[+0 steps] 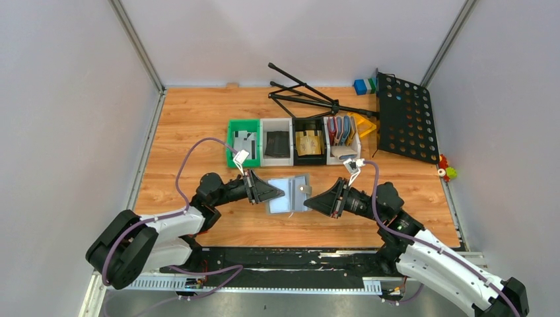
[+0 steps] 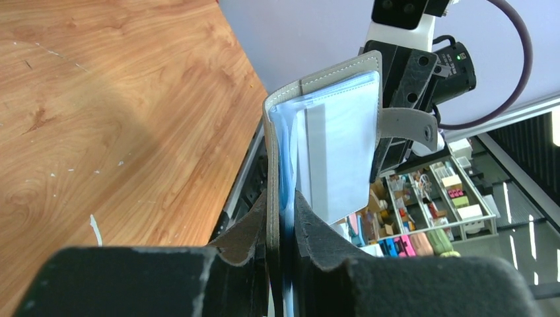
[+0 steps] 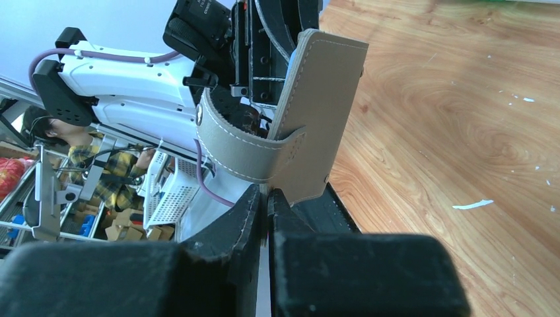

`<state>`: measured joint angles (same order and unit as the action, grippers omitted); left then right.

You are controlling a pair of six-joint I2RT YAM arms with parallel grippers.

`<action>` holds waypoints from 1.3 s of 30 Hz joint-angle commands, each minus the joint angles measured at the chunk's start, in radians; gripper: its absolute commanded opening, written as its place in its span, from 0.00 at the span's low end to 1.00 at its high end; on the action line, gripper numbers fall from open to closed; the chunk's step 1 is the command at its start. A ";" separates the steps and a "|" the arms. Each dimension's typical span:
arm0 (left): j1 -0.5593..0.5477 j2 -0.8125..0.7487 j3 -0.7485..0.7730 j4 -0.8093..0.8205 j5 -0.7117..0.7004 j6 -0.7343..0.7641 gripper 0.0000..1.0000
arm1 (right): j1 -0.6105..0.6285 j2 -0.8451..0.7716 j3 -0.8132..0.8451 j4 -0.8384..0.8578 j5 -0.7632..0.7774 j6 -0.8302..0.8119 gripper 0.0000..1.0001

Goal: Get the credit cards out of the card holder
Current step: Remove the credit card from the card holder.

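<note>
**Asker:** Where is the card holder (image 1: 290, 193) right now?

**Me:** Between my 2 pincers, over the middle of the worktop (image 1: 191, 125), on the near side of a row of 4 bins (image 1: 277, 162). It is spread open, with its pale blue pockets facing up in the overhead view.

**Asker:** What is your left pincer (image 1: 282, 193) doing?

**Me:** It is clenched on the holder's left edge. From that wrist I see the grey cover and the bluish pocket leaves pinched between my fingers (image 2: 245, 231).

**Asker:** And the right pincer (image 1: 309, 198)?

**Me:** Clenched as well, grasping the opposite edge of the grey cover. The strap (image 3: 241, 150) with its snap curves out just above my fingers (image 3: 294, 211). The 2 pincers point at each other, tips near but apart.

**Asker:** Is the holder off the wood?

**Me:** Yes, I hold it clear of the worktop.

**Asker:** And the credit cards (image 1: 245, 141)?

**Me:** Pale grey ones lie in the green bin (image 1: 231, 146) at the left end of the row. Behind the holder's clear pocket (image 2: 340, 152) I see a whitish sheet, but I cannot tell whether it is a card.
</note>
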<state>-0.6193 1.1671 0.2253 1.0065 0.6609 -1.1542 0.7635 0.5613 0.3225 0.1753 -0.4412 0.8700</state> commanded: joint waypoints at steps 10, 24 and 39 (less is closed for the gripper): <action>-0.037 0.005 0.055 0.021 -0.014 0.021 0.20 | 0.004 -0.007 0.006 0.084 0.002 0.031 0.00; -0.107 0.016 0.115 -0.122 -0.077 0.103 0.21 | 0.008 0.104 0.150 -0.316 0.128 -0.136 0.00; -0.140 0.032 0.161 -0.321 -0.124 0.222 0.22 | 0.013 0.210 0.169 -0.345 0.138 -0.175 0.42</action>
<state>-0.7460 1.1893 0.3416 0.6643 0.5285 -0.9680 0.7704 0.7696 0.4709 -0.2230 -0.2970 0.7227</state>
